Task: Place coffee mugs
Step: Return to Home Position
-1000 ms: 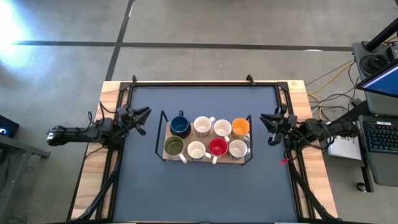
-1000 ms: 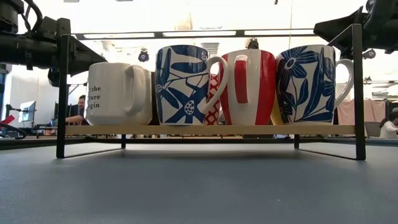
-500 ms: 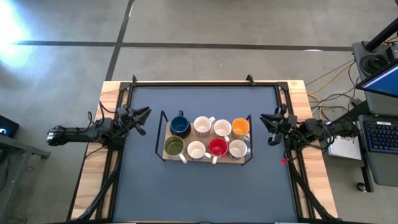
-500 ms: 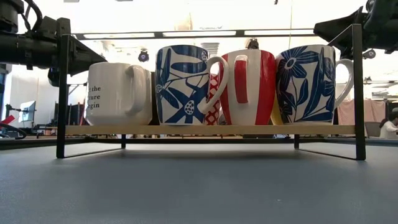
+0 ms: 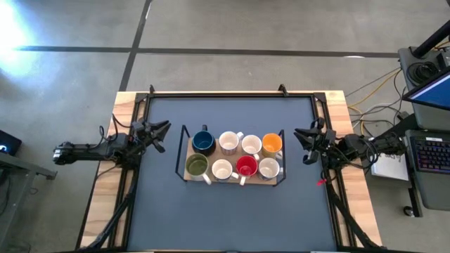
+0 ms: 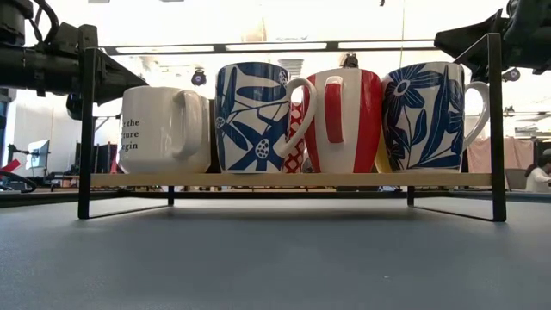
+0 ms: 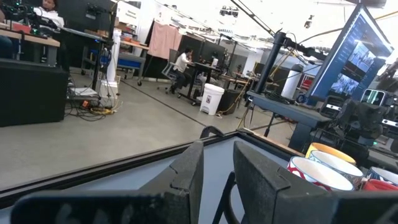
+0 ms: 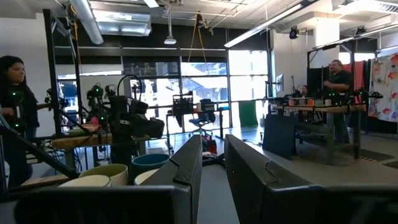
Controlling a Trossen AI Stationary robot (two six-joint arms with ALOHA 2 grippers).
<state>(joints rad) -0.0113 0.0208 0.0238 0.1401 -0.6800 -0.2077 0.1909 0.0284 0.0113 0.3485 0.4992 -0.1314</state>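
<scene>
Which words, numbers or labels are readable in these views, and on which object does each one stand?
"y the", "uture", "egin": three lines printed on the white ceramic mug at the left end of the wooden shelf in the low view. The black metal frame post hides how each line starts.
Blue monitor screen, left wrist view: too blurred to read.
Nothing else is readable.

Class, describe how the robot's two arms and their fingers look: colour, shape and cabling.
Both the left arm and the right arm are black, slim and jointed, with dark cables looped along them. The left gripper and the right gripper each end in two dark, flat, angular fingers.
</scene>
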